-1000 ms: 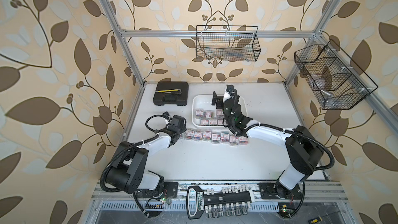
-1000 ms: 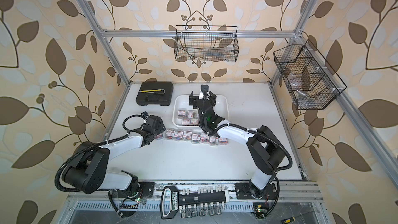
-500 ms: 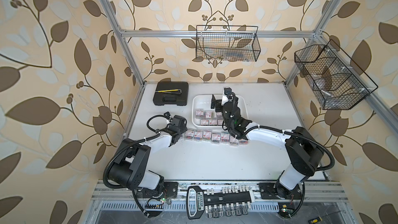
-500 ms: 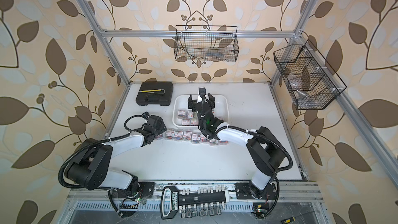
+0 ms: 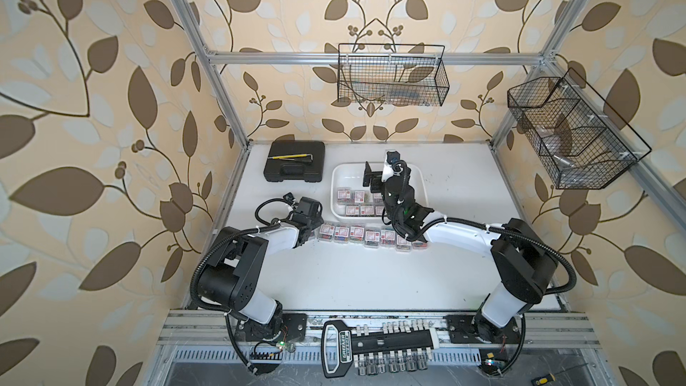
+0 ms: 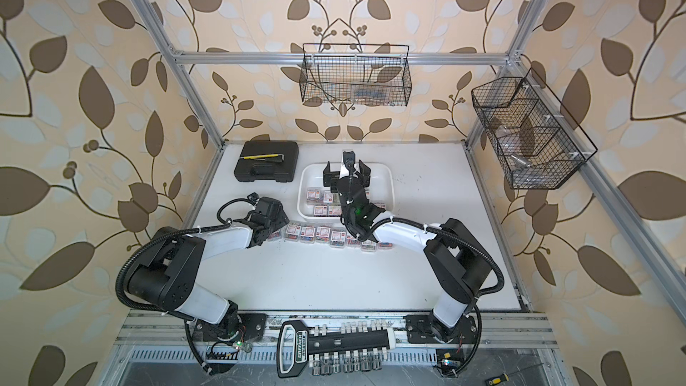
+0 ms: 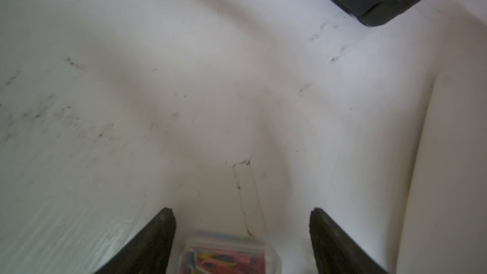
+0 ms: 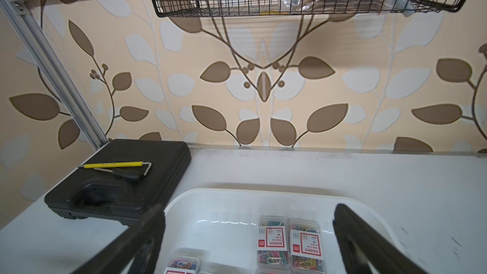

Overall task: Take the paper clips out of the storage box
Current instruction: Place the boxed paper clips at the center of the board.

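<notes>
Black hard case: far-left corner of tabletop. Left pincer: wide, straddling but not touching the end box of the row set out on the tabletop. White storage box: several paper clips boxes inside. Right pincer: wide, empty, poised well above them. It is the nearer arm, and their long axes run along its fingers.

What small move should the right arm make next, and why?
Probably lower the right end effector into the storage box, onto a paper clip box: its jaws stand open and empty above it, and several such boxes lie inside.
</notes>
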Available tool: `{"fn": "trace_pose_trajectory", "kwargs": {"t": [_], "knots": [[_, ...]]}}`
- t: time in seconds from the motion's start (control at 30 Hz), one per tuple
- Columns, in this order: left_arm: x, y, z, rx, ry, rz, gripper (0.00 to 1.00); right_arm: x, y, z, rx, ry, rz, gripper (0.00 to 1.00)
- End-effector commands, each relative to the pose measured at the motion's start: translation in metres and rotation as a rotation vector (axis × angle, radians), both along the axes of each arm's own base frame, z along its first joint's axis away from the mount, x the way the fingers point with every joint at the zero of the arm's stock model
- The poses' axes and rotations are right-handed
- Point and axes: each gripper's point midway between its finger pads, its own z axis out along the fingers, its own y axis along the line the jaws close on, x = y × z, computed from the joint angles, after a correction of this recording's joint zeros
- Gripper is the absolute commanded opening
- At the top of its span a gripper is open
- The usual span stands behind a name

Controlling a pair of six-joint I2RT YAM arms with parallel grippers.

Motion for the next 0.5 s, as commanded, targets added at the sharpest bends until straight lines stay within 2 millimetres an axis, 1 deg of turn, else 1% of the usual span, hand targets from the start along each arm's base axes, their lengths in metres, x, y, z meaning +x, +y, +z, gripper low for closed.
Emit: {"fn": "trace_pose_trajectory", "kwargs": {"t": [0.0,0.27,0.37,0.47], "knots": [[0.007,-0.012,0.002,-0.06,-0.006,-0.039,0.82,0.004,0.006,-0.005,-0.026,0.019,-0.015,1.0],[0.013,-0.032,0.007,-0.127,-0.031,-0.127,0.81,0.007,0.025,-0.002,-0.031,0.032,0.045,1.0],[0.015,-0.043,0.012,-0.165,-0.045,-0.18,0.81,0.006,0.023,0.0,-0.028,0.024,0.038,1.0],[0.014,-0.043,0.013,-0.163,-0.043,-0.184,0.8,0.002,0.019,0.005,-0.012,0.012,0.031,1.0]]}}
